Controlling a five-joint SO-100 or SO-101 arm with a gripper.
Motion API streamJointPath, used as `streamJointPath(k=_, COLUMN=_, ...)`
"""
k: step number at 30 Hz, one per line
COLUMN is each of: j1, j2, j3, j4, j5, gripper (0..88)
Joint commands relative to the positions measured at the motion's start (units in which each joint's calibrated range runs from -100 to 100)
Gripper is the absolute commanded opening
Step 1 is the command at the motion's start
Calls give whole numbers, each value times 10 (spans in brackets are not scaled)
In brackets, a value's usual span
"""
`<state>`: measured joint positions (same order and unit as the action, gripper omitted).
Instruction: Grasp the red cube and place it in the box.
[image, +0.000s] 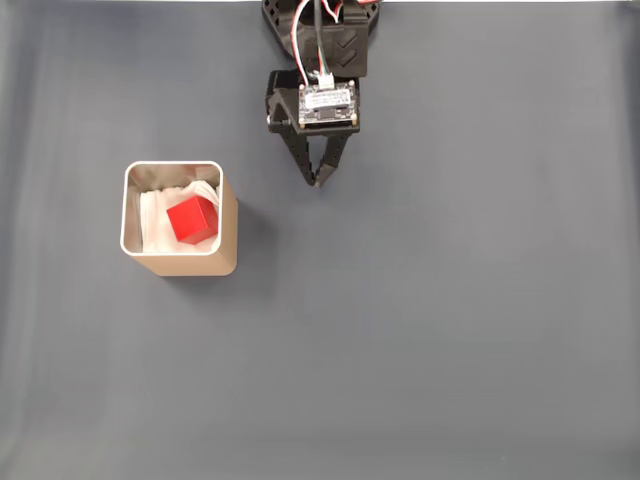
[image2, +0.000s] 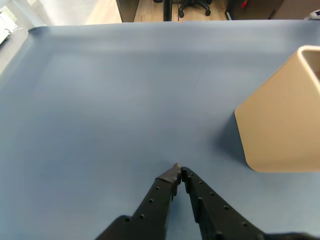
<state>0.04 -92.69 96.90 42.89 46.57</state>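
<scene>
Fixed view: red cube (image: 192, 219) sits inside box (image: 227, 215), resting tilted on white lining (image: 155, 215), near box centre. Box stands upright on grey-blue mat (image: 450, 330), left of arm. Gripper (image: 318, 181) at top centre, well apart from box, fingertips together, clenched on nothing. Wrist view: black fingers (image2: 165, 187) meet at tips above bare mat (image2: 110, 110); tan box wall (image2: 280, 130) at right edge, apart from gripper (image2: 178, 171).

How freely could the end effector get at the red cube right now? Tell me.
Probably yes, from above. The red cube lies inside the open-topped box; its walls block any sideways approach. The end effector is shut and apart from the box, so it must open first.
</scene>
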Motion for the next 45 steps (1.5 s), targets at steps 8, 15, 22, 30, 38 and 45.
streamJointPath(k=8, j1=-9, j2=-73, j3=29, j4=129, j5=-22, gripper=1)
streamJointPath(k=15, j1=-6, j2=-73, j3=29, j4=268, j5=-21, gripper=1)
streamJointPath(k=22, j1=-6, j2=-73, j3=29, j4=328, j5=-27, gripper=1)
streamJointPath(k=30, j1=7, j2=-73, j3=29, j4=330, j5=-5, gripper=7)
streamJointPath(k=38, j1=-1, j2=-73, j3=29, j4=333, j5=0, gripper=7)
streamJointPath(k=45, j1=-37, j2=-73, j3=29, j4=333, j5=0, gripper=7)
